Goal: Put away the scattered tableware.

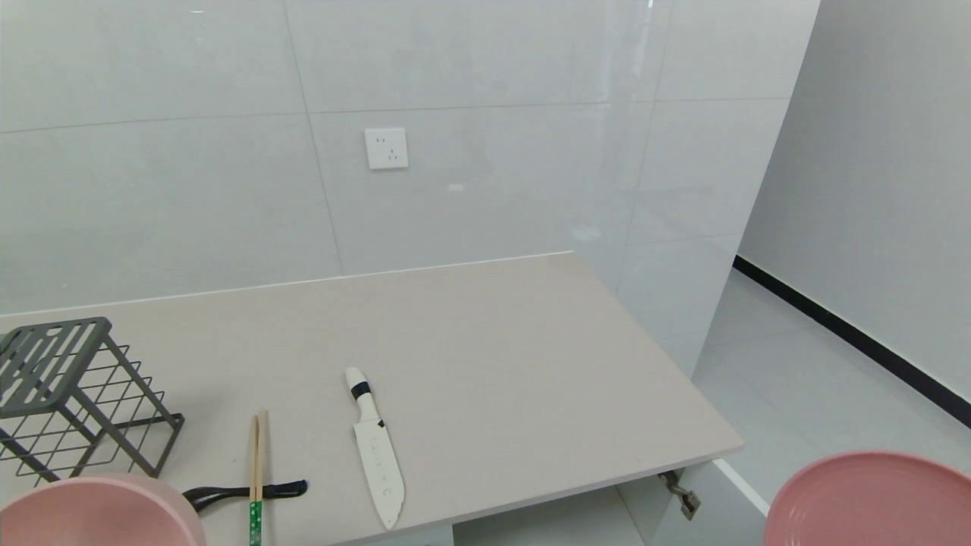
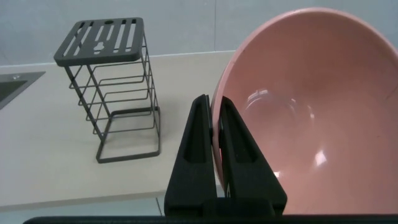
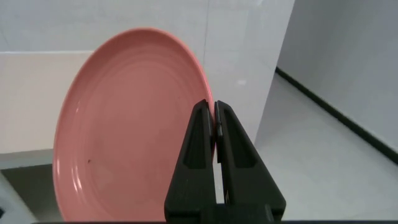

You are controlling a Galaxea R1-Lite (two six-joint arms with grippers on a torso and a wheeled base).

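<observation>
I judge the job under way, nothing stowed yet. The knife point(image 1: 377, 447), chopsticks point(image 1: 256, 470) and a black-handled utensil point(image 1: 243, 491) lie on the desk point(image 1: 493, 364) near the wire rack point(image 1: 68, 394). My left fingers point(image 2: 198, 155) pinch the pink bowl point(image 2: 311, 112) by its rim. My right fingers point(image 3: 198, 149) are clamped on the rim of the pink plate point(image 3: 130, 124), held beside the desk's right end.

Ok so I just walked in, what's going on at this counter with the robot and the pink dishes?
The robot is tidying tableware and has both arms loaded. Its left gripper is clamped on the rim of a round pink bowl, and its right gripper is clamped on the rim of a flat pink plate. On the beige countertop lie a pair of wooden chopsticks crossing a black utensil, and a white knife. A dark grey wire rack stands at the left.
</observation>
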